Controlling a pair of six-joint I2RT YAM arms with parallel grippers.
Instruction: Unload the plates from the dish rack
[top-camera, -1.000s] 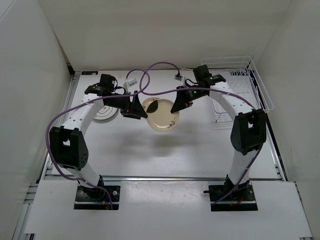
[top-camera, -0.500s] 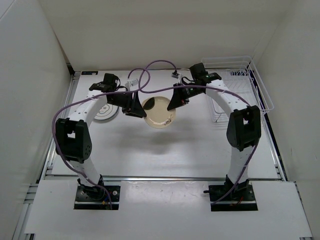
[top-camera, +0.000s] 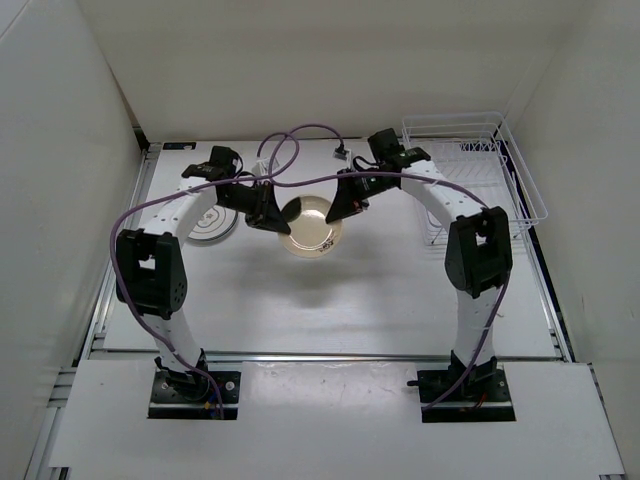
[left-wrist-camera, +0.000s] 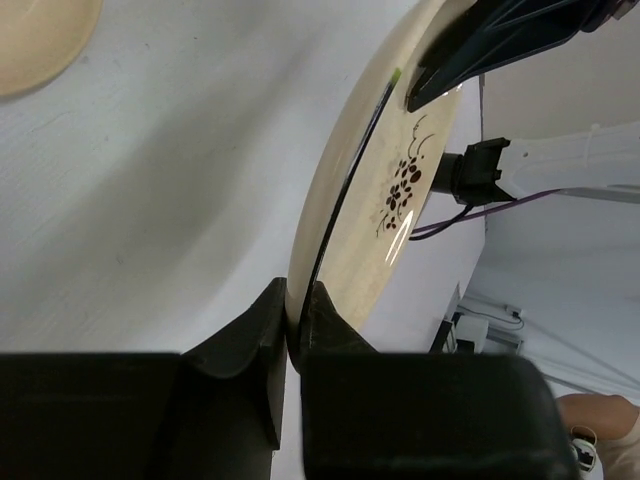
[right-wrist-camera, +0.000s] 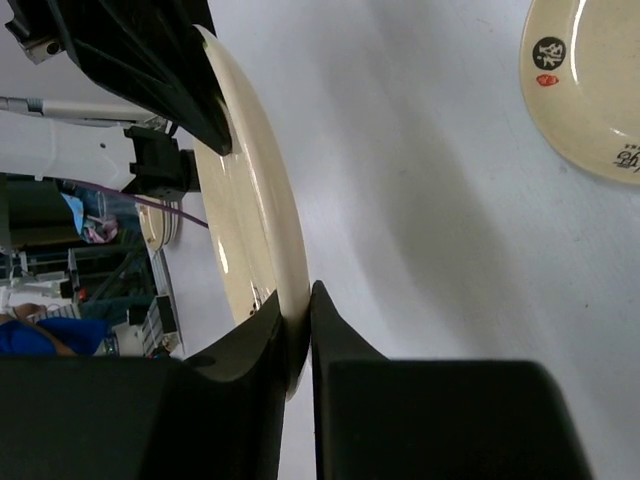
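A pale cream plate (top-camera: 308, 226) with a dark patch on its rim and a dark flower motif hangs above the table's middle, held at opposite edges by both grippers. My left gripper (top-camera: 268, 216) is shut on its left rim; in the left wrist view that gripper (left-wrist-camera: 297, 303) pinches the plate (left-wrist-camera: 400, 190) edge-on. My right gripper (top-camera: 341, 208) is shut on the right rim, and its own view shows this gripper (right-wrist-camera: 303, 305) clamped on the plate (right-wrist-camera: 250, 215). The white wire dish rack (top-camera: 475, 165) stands at the back right.
A white patterned plate (top-camera: 212, 226) lies flat on the table at the left. A tan plate (right-wrist-camera: 590, 90) with small printed marks lies on the table below the held one; a tan plate's edge (left-wrist-camera: 30, 40) shows in the left wrist view. White walls close in on three sides.
My left gripper has closed from wide open onto the plate's left rim. Both arms and the plate have shifted slightly left and toward the back.
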